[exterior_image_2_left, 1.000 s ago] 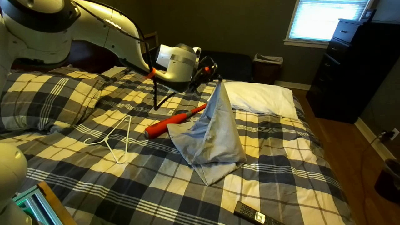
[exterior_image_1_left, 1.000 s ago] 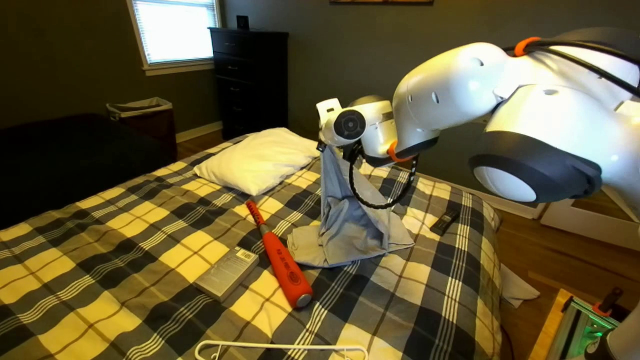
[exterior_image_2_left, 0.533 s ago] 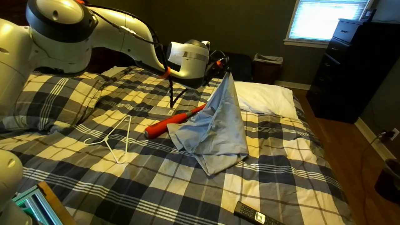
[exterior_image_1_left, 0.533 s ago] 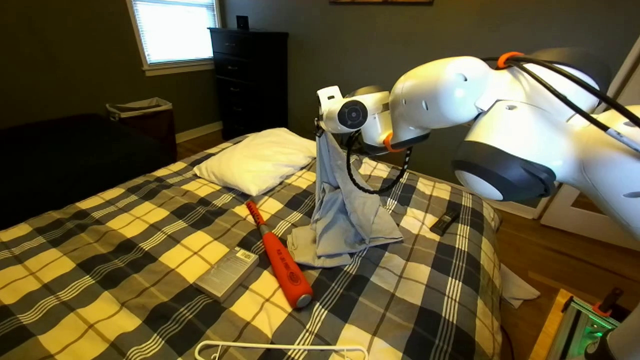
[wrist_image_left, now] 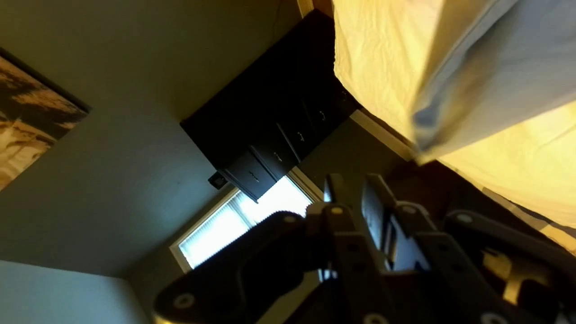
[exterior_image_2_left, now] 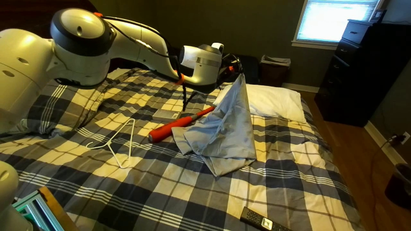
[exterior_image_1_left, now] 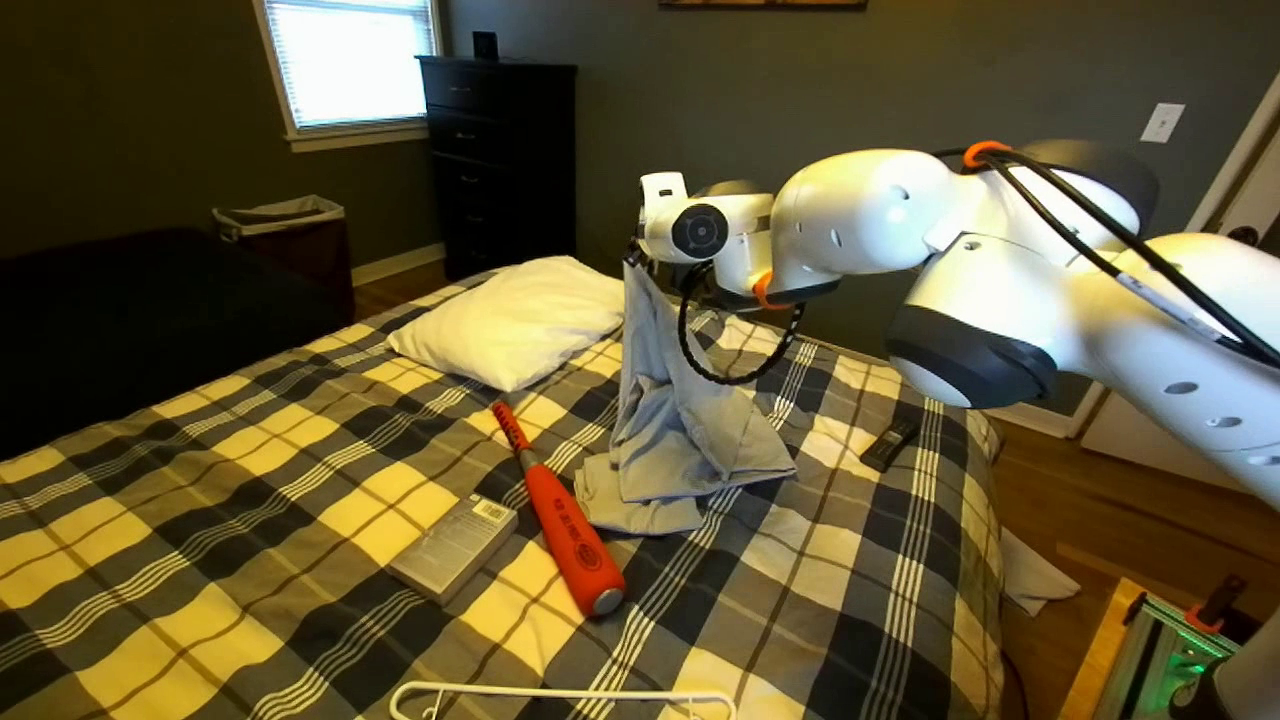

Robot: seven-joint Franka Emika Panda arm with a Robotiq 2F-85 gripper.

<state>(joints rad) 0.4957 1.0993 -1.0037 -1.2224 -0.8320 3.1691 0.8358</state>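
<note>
A grey-blue cloth (exterior_image_1_left: 680, 440) stands pulled up into a tall peak over the bed; it shows in both exterior views (exterior_image_2_left: 224, 138). My gripper (exterior_image_1_left: 637, 252) is at the top of that peak, also in an exterior view (exterior_image_2_left: 239, 69). In the wrist view the gripper (wrist_image_left: 350, 186) has its fingers parted by a narrow gap with nothing between them. The cloth's blurred tip (wrist_image_left: 450, 112) is beside the fingertips there, apart from them. A red bat (exterior_image_1_left: 565, 530) lies beside the cloth's lower folds. A white pillow (exterior_image_2_left: 273, 101) lies behind the cloth.
On the plaid bed (exterior_image_2_left: 144, 189) lie a grey box (exterior_image_1_left: 455, 545), a white hanger (exterior_image_2_left: 110, 142) and a black remote (exterior_image_2_left: 263, 221). A dark dresser (exterior_image_1_left: 500, 160) and a hamper (exterior_image_1_left: 285, 240) stand beyond. A wood-edged metal frame (exterior_image_1_left: 1110, 640) is by the robot base.
The arm has swung and extended, rising slightly and carrying the cloth's peak towards the pillow. The cloth's lower folds have slid the same way over the bed. Bat, box, hanger and remote have not moved.
</note>
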